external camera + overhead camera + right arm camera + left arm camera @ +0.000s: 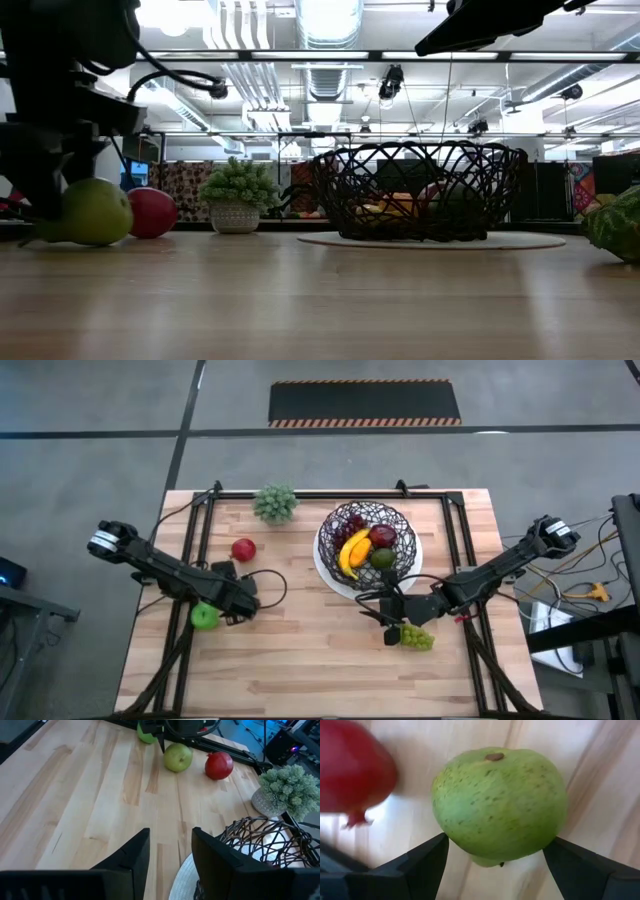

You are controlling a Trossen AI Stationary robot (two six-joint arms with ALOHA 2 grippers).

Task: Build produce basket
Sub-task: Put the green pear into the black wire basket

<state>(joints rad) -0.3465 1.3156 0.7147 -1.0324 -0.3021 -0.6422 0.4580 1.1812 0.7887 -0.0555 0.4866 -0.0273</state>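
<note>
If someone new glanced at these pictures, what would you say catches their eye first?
Probably the black wire basket on its white plate toward the table's far right, already holding a banana and other fruit. Next, the left gripper at the pale green fruit on the near left, a finger on either side. A red fruit lies beyond it.

One wire basket [367,532], one potted plant [275,503], one red fruit [243,549], one pale green fruit [178,757], one bright green fruit [204,616], one green grape bunch [416,637], one banana [352,550].
</note>
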